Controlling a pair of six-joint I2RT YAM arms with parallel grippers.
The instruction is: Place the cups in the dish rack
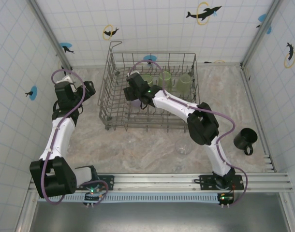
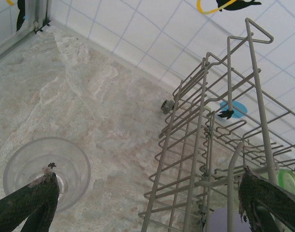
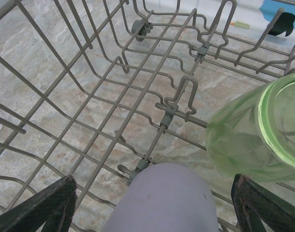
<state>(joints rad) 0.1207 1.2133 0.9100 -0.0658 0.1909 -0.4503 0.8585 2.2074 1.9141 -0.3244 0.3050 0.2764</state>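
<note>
The right claw hangs spread inside the grey wire dish rack, fingers clear on either side of the lavender tumbler set beside a translucent green tumbler, apparently mouth-down to drain, while the left claw, spread wide, hovers over a clear glass on the marbled desk, likely next.

I see the whole table from high above its near edge. My left wrist camera faces the dish rack from outside; my right looks down close inside it.
</note>
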